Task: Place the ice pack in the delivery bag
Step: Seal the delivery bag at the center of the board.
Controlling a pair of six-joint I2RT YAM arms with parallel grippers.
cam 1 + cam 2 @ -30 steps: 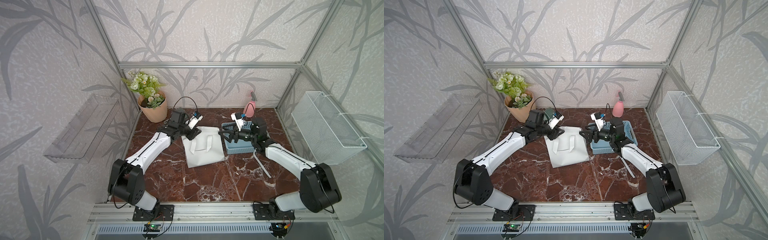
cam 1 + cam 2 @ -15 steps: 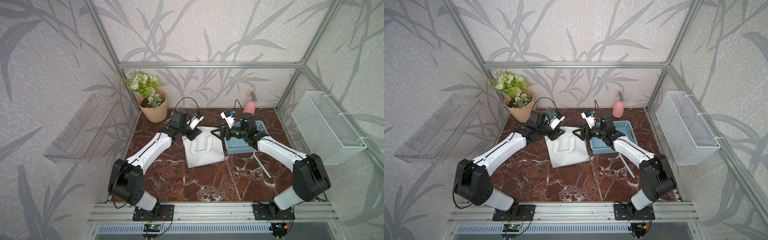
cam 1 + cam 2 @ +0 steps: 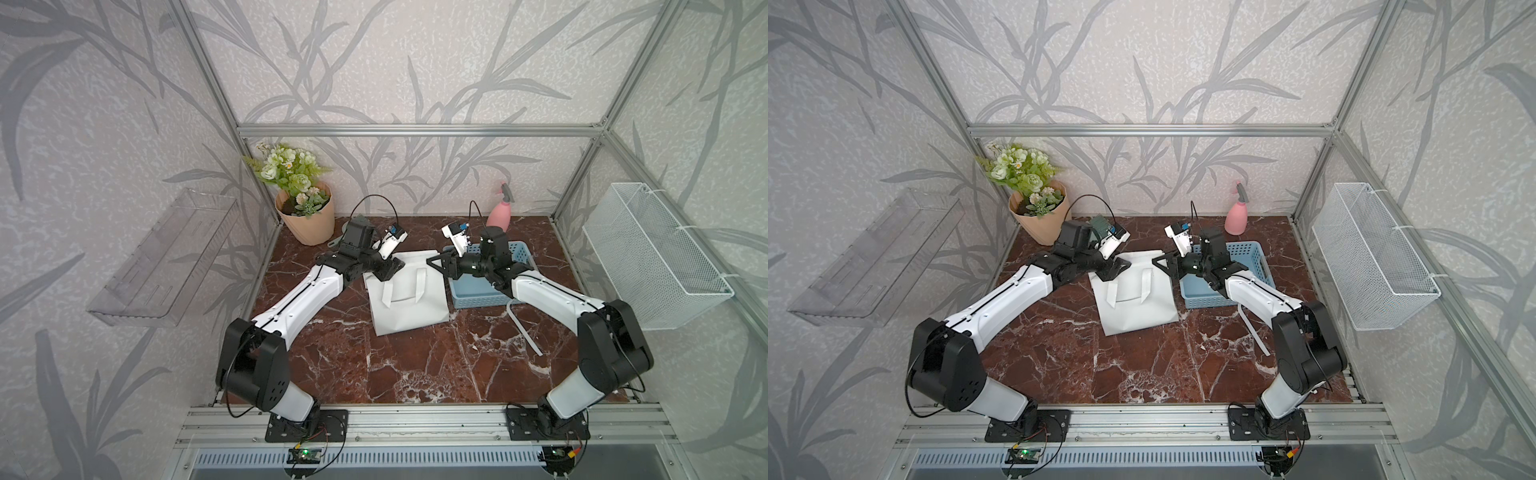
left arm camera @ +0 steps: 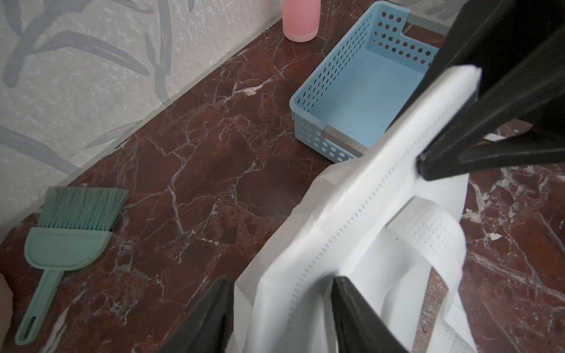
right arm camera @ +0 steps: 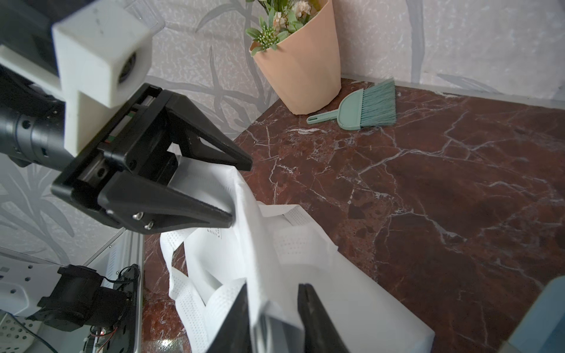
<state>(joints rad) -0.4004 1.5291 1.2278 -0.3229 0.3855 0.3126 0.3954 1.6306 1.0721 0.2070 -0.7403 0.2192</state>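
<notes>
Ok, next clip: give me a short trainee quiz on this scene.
1. True or false: the bag stands upright.
2. What lies by the pot? A brush, B bottle, C basket.
3. What do the left claw and the right claw both straddle?
Key: 1 true; 2 A; 3 the bag's rim.

Bare worktop [image 3: 415, 365] in front of the delivery bag [image 3: 409, 307] lies open; the blue basket [image 3: 473, 298] crowds its right side.
</notes>
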